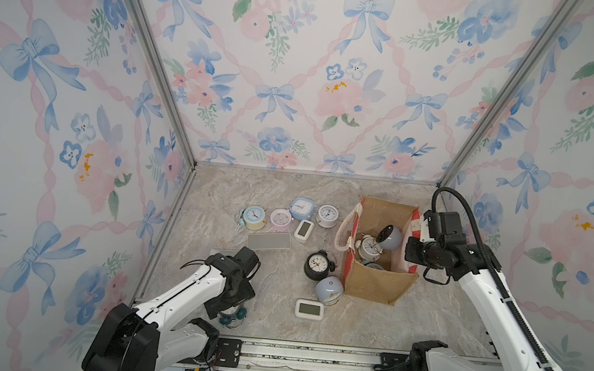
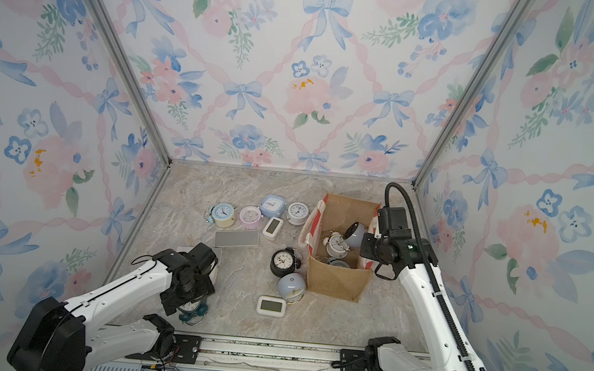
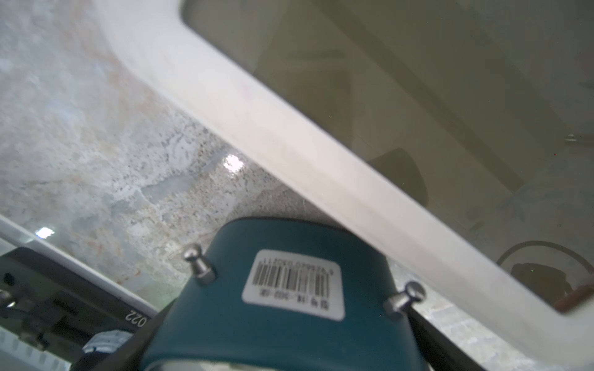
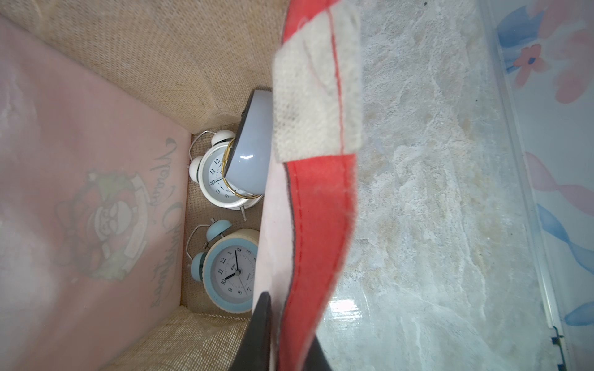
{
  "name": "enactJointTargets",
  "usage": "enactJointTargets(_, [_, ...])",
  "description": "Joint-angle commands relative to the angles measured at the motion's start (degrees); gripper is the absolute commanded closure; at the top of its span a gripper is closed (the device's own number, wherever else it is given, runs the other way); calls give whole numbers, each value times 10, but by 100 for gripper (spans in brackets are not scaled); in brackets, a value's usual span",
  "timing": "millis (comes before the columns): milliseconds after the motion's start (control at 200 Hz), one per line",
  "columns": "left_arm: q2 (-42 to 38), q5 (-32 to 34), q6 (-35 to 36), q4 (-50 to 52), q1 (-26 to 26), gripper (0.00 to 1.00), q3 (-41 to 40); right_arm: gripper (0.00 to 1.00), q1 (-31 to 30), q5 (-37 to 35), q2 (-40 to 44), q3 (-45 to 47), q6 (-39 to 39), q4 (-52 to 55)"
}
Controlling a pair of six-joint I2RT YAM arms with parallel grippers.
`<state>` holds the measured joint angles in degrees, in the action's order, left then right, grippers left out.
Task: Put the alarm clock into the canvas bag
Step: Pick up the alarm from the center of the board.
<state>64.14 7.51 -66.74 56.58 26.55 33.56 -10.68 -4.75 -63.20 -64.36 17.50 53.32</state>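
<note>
The left end effector (image 3: 291, 310) stands wide open astride the teal alarm clock (image 3: 225, 324), with one jaw on each side of its body. Whether the jaws press on the clock cannot be told. The clock lies on the table (image 1: 214, 194) with its underside toward the wrist, showing a barcode sticker (image 3: 294, 284) and two metal feet (image 3: 197, 263). Just beyond it a large white-framed digital clock (image 3: 289, 135) lies flat.

The right end effector (image 4: 289, 318) is closed on the canvas bag (image 4: 318, 205), pinching the top edge of its red side panel with one jaw inside and one outside. Below that grip, on the bag's floor, sit a white twin-bell clock (image 4: 213, 173), a grey-blue domed clock (image 4: 247, 160) leaning over it, and a blue-and-cream twin-bell clock (image 4: 231, 279).

In both top views the bag stands upright with its mouth open. It is well apart from the left end effector, off to that end effector's right and farther back on the table. Between the two end effectors, near the bag's front corner, lie a black twin-bell clock (image 1: 316, 265), a pale blue domed clock (image 1: 328, 288) and a small white digital clock (image 1: 309, 309).
</note>
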Motion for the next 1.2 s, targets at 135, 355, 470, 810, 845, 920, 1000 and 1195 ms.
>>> enactJointTargets(135, [4, 20, 1, -11, -10, 12, -9, 87, -4, 7, 9, 12, -6, 3])
enactJointTargets(355, [-15, 13, 3, -10, -11, 19, -9, 87, -4, 8, 11, 12, -6, 3])
enactJointTargets(470, [-30, 4, 8, -11, -11, 21, -6, 87, -4, 8, 11, 12, -6, 3])
enactJointTargets(810, [-82, -33, 24, -10, -12, 28, 31, 87, -4, 9, 8, 8, -5, 2])
enactJointTargets(845, [-84, -35, 30, -11, -12, 29, 39, 87, -4, 10, 8, 7, -5, 2])
enactJointTargets(920, [-84, -33, 48, -12, -12, 30, 56, 87, -4, 10, 7, 7, -6, 3])
enactJointTargets(1000, [-85, -29, 71, -14, -12, 31, 77, 87, -4, 10, 6, 5, -6, 3])
enactJointTargets(1195, [-69, -58, 154, -45, -12, 34, 137, 87, -4, 11, 3, 2, -5, 4])
